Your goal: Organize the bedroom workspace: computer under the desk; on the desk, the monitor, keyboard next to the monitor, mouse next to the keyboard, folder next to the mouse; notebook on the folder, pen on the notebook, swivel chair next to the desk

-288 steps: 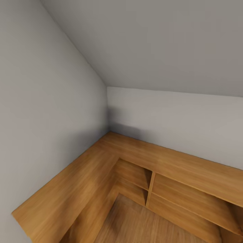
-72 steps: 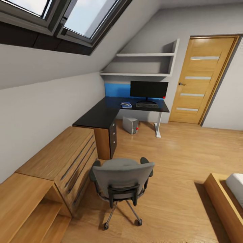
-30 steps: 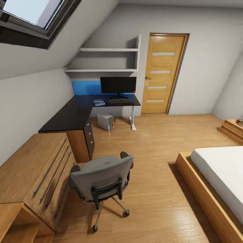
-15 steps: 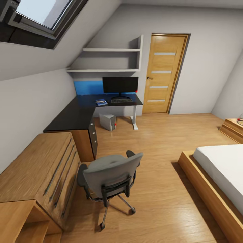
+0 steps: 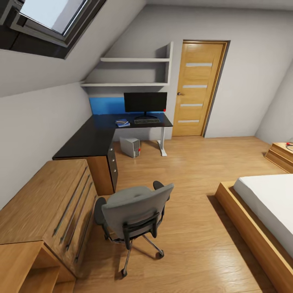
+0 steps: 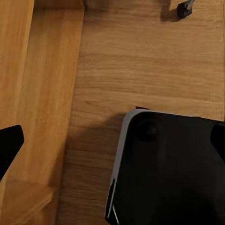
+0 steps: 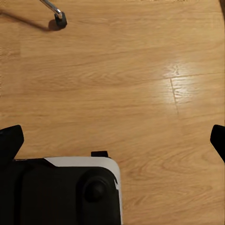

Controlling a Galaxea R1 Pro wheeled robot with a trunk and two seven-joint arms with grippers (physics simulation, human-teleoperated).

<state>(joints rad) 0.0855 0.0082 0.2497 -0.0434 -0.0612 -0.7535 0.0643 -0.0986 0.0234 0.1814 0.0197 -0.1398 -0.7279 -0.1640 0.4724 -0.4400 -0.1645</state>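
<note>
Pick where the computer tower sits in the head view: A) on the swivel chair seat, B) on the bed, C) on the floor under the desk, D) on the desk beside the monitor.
C: the computer stands on the wood floor beneath the black desk, below the monitor.

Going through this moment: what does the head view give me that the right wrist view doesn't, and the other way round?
Head view: the whole bedroom, with the desk carrying the monitor and keyboard, the computer beneath it, the door and the bed.

Right wrist view: the right gripper with its fingertips wide apart, looking straight down at the robot's black base.

Shared: the light wood floor and the swivel chair, seen whole from the head and as one caster from the wrist.
</note>
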